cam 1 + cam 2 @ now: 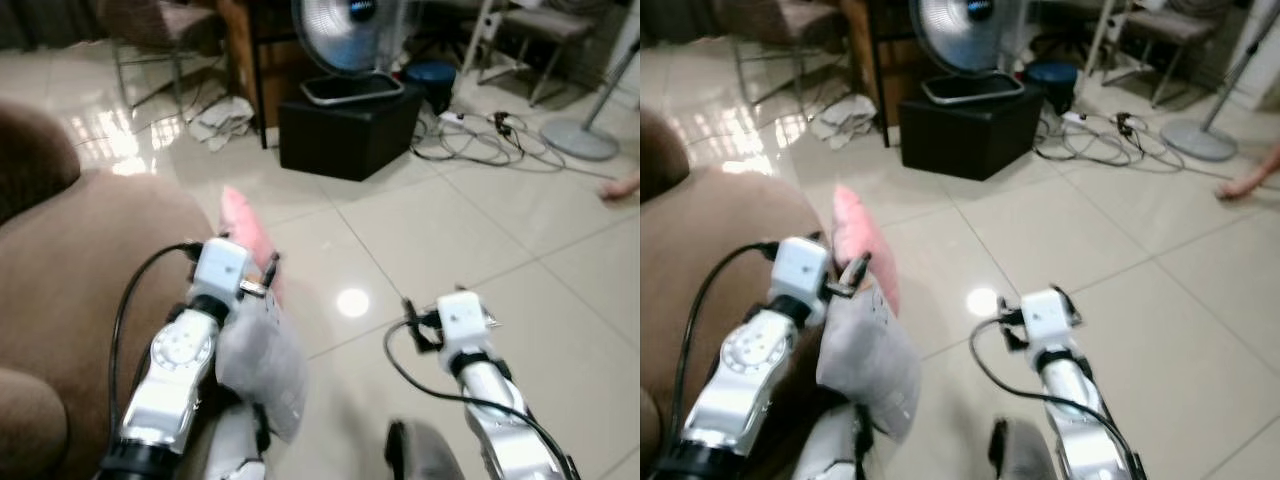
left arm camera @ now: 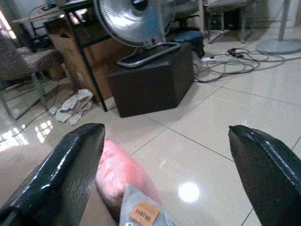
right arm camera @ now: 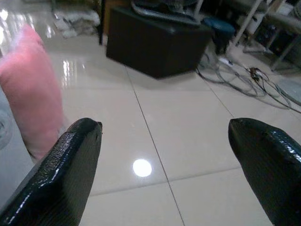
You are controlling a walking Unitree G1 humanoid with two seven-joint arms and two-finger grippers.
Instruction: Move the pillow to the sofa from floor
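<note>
1. The pink pillow (image 1: 250, 238) stands on edge at the brown sofa (image 1: 90, 270)'s rim, at 11 o'clock from your left gripper (image 2: 164, 155), a grey tagged pillow beside it; it rests on the tiled floor (image 1: 480, 230).
2. Both jaws stand spread wide and hold nothing, so nothing restrains it.
3. Your right gripper (image 3: 164, 165) hovers over bare tile at 3 o'clock, well apart.
4. At 12 o'clock, the fan (image 1: 345, 40) on its black box (image 1: 345, 130) and loose cables (image 1: 480, 135) could snag a lunge.
</note>
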